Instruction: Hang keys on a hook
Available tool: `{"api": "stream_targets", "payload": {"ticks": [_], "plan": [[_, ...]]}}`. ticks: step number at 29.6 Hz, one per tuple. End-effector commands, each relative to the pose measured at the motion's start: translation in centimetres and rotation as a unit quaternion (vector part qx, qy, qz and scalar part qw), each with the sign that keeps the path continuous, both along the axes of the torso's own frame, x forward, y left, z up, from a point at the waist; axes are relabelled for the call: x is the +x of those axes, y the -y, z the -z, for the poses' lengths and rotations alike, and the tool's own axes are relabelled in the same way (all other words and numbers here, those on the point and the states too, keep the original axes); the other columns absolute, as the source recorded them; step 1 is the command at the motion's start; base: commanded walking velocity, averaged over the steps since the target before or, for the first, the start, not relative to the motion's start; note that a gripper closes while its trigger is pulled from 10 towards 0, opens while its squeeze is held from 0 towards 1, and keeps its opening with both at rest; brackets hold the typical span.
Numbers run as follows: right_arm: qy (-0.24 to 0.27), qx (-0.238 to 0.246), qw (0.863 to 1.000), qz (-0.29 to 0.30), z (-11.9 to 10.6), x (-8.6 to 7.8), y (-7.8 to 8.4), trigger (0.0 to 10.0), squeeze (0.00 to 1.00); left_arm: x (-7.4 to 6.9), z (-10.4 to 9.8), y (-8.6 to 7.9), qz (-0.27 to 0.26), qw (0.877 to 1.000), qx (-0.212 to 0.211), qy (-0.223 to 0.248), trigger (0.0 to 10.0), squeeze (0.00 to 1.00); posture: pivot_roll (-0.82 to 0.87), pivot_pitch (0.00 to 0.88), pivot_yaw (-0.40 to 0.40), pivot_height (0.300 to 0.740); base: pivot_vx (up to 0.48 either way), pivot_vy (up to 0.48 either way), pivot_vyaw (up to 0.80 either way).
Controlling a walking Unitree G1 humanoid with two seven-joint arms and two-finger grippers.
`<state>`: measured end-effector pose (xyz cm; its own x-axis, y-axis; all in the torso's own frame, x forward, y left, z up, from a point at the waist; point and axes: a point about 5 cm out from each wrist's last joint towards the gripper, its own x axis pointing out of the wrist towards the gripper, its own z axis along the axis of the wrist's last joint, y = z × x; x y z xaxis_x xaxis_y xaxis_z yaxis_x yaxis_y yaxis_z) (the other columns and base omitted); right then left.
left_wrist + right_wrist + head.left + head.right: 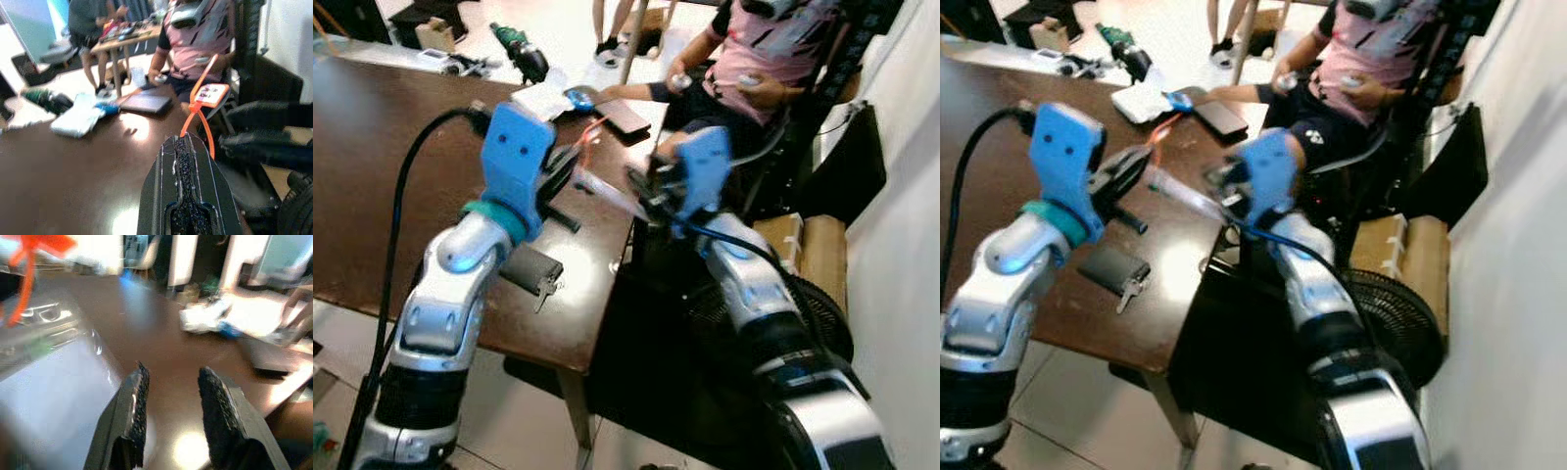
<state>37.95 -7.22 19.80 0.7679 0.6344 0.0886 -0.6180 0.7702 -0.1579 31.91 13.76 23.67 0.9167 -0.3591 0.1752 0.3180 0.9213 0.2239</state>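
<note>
Left tool (188, 147) — pinching orange tag (211, 94)

table (372, 166): glossy dark wood | tag (211, 94): orange plastic | keys (1131, 287): metal

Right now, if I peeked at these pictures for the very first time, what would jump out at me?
The two bright blue wrists, raised over the brown table: the left gripper is shut on an orange tag, and the right gripper is open beside it. Behind them sits a person in a pink shirt, and a black key case lies near the table's edge.
</note>
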Motion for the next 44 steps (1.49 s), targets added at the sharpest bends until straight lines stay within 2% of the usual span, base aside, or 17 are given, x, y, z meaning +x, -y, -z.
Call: {"api": "stream_targets", "payload": {"ticks": [1, 3, 6, 11, 15, 20, 24, 25, 26, 27, 30, 31, 32, 33, 35, 40, 44], "plan": [[-0.05, -0.047, 0.997, -0.036, 1.9, -0.1, -1.3, 10.0, 0.0, -0.5, 0.3, -0.9, -0.02, 1.0, -0.01, -0.009, 10.0, 0.0, 0.1, 0.0, 0.039, 0.74, 0.0, 0.0, 0.0], [-0.05, -0.047, 0.997, -0.036, 1.9, -0.1, -1.3, 10.0, 0.0, -0.5, 0.3, -0.9, -0.02, 1.0, -0.01, -0.009, 10.0, 0.0, 0.1, 0.0, 0.039, 0.74, 0.0, 0.0, 0.0], [-0.081, -0.07, 0.993, -0.059, 3.0, -0.2, -2.2, 10.0, 0.0, -0.9, 0.5, -1.0, -0.023, 1.0, -0.013, -0.013, 10.0, 0.0, 0.11, 0.0, 0.042, 0.74, 0.0, 0.0, 0.0], [-0.117, -0.041, 0.991, -0.049, 3.4, 0.1, -2.4, 10.0, 0.0, -1.2, 0.5, -0.4, -0.017, 1.0, -0.012, -0.016, 10.0, 0.0, 0.12, 0.0, 0.042, 0.74, 0.0, 0.0, 0.0], [-0.132, -0.054, 0.987, -0.07, 3.7, -0.1, -3.1, 10.0, 0.0, -1.5, 0.2, -0.3, -0.016, 1.0, -0.018, -0.02, 10.0, 0.0, 0.13, 0.0, 0.041, 0.74, 0.0, 0.0, 0.0], [-0.151, -0.093, 0.981, -0.083, 4.7, -0.4, -3.7, 10.0, 0.0, -2.0, 0.7, -0.9, -0.03, 0.999, 0.004, -0.034, 10.0, 0.0, 0.14, 0.023, 0.029, 0.74, 0.0, 0.0, 0.0], [-0.142, -0.105, 0.98, -0.087, 4.5, -0.3, -3.7, 10.0, 0.0, -2.4, 0.8, -1.3, -0.038, 0.999, 0.006, -0.038, 10.0, 0.0, 0.15, 0.03, 0.017, 0.74, 0.0, 0.0, 0.0], [-0.112, -0.084, 0.987, -0.083, 3.4, 0.0, -3.4, 10.0, 0.0, -2.8, 0.4, -1.5, -0.046, 0.998, -0.006, -0.031, 10.0, 0.0, 0.16, 0.034, 0.012, 0.74, 0.0, 0.0, 0.0], [-0.112, -0.084, 0.987, -0.083, 3.4, 0.0, -3.4, 10.0, 0.0, -2.8, 0.4, -1.5, -0.046, 0.998, -0.006, -0.031, 10.0, 0.0, 0.16, 0.034, 0.012, 0.74, 0.0, 0.0, 0.0], [-0.076, -0.05, 0.993, -0.071, 2.1, 0.4, -2.8, 10.0, 0.0, -3.1, 0.1, -1.5, -0.051, 0.998, -0.016, -0.022, 10.0, 0.0, 0.16, 0.034, 0.012, 0.74, 0.0, 0.0, 0.0], [-0.052, -0.024, 0.996, -0.061, 1.1, 0.6, -2.3, 10.0, 0.0, -3.3, -0.2, -1.5, -0.053, 0.998, -0.024, -0.016, 10.0, 0.0, 0.16, 0.034, 0.012, 0.74, 0.0, 0.0, 0.0], [-0.012, 0.046, 0.999, -0.02, -0.7, 1.0, -0.7, 10.0, 0.0, -3.1, -0.5, -1.5, -0.062, 0.998, -0.026, 0.001, 10.0, 0.0, 0.13, 0.022, 0.031, 0.74, 0.0, 0.0, 0.0], [-0.012, 0.046, 0.999, -0.02, -0.7, 1.0, -0.7, 10.0, 0.0, -3.1, -0.5, -1.5, -0.062, 0.998, -0.026, 0.001, 10.0, 0.0, 0.13, 0.022, 0.031, 0.74, 0.0, 0.0, 0.0], [0.025, 0.108, 0.994, 0.02, -2.2, 1.0, 1.4, 10.0, 0.0, -2.9, -0.8, -1.5, -0.068, 0.997, -0.026, 0.017, 10.0, 0.0, 0.12, 0.008, 0.039, 0.74, 0.0, 0.0, 0.0], [0.108, 0.169, 0.976, 0.083, -4.1, -0.2, 5.0, 10.0, 0.0, -2.6, -1.6, -1.6, -0.078, 0.996, -0.025, 0.045, 10.0, 0.0, 0.11, 0.0, 0.048, 0.74, 0.0, 0.0, 0.0], [0.146, 0.189, 0.966, 0.099, -4.3, -2.0, 6.4, 10.0, 0.0, -2.7, -1.9, -2.0, -0.083, 0.995, -0.014, 0.06, 10.0, 0.0, 0.1, 0.0, 0.058, 0.74, 0.0, 0.0, 0.0], [0.146, 0.185, 0.966, 0.11, -3.9, -2.1, 6.5, 10.0, 0.0, -2.6, -1.6, -2.2, -0.088, 0.995, -0.005, 0.056, 10.0, 0.0, 0.1, 0.0, 0.064, 0.74, 0.0, 0.0, 0.0]]}}
